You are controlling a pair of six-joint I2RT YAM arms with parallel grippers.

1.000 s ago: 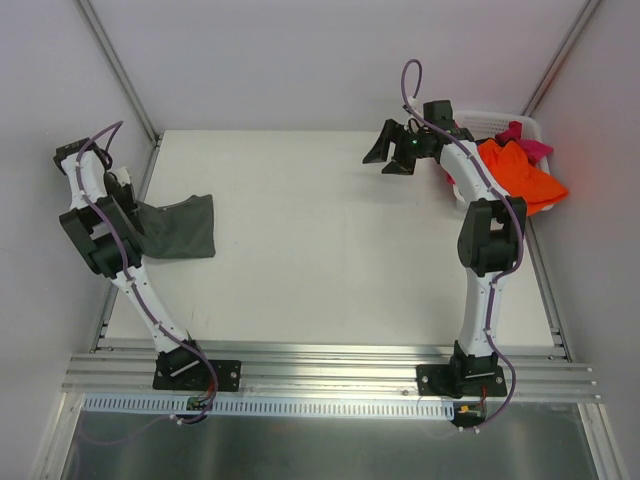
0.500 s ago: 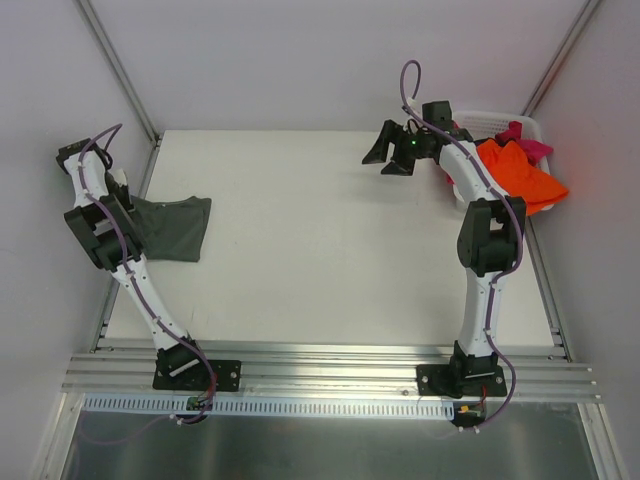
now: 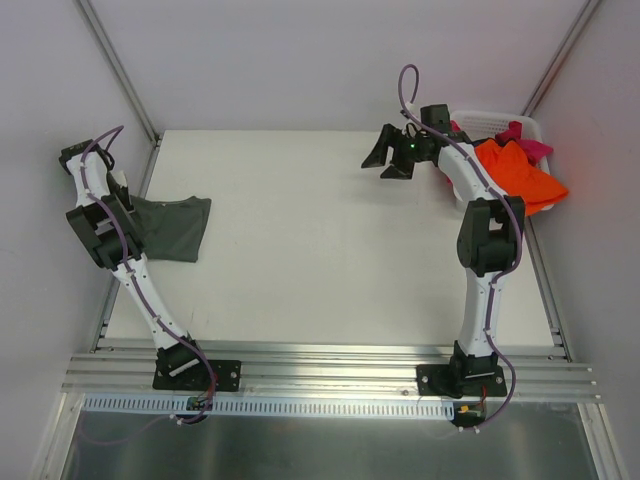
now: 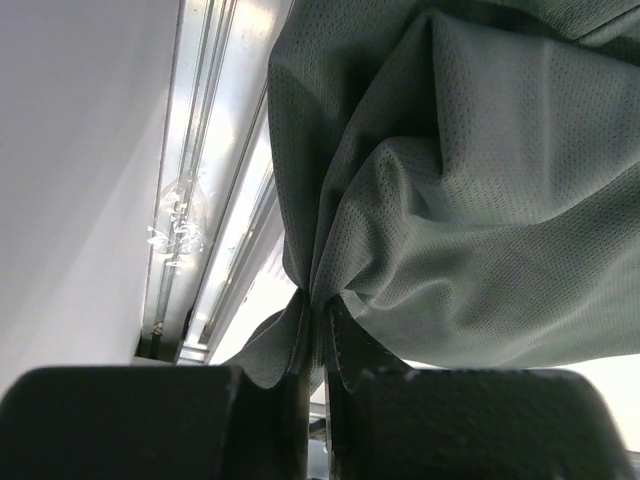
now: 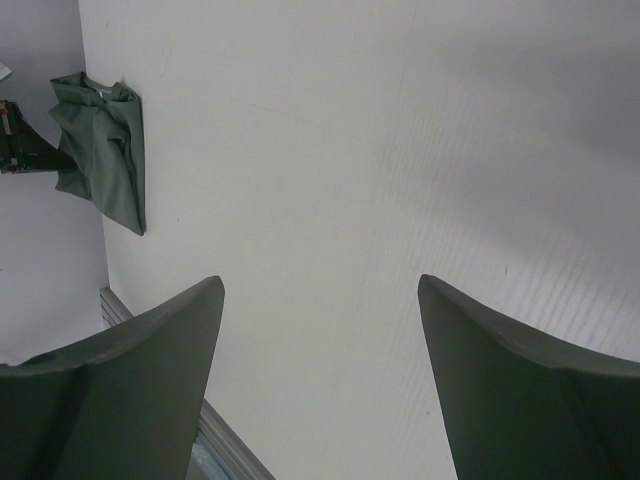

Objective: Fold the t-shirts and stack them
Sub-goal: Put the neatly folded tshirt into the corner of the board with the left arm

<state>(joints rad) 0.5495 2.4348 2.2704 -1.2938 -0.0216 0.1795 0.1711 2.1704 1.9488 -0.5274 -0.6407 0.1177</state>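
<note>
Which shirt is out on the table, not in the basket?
The grey-olive t-shirt, pinched in the left hand at far left; the orange t-shirt and pink t-shirt lie in the white basket.

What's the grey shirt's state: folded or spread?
Partly folded, bunched: grey shirt lies as a compact doubled patch, one edge pinched in the shut left claw.

Close up at the left claw [image 4: 315, 315], loses the grey-olive t-shirt [image 4: 470, 200] past the frame above and right of it. From above, cannot make out that claw behind its own arm. Behind the right claw [image 3: 388, 160], catches only slivers of white basket [image 3: 485, 113] and pink t-shirt [image 3: 530, 140] beside and under the orange t-shirt [image 3: 520, 175].
</note>
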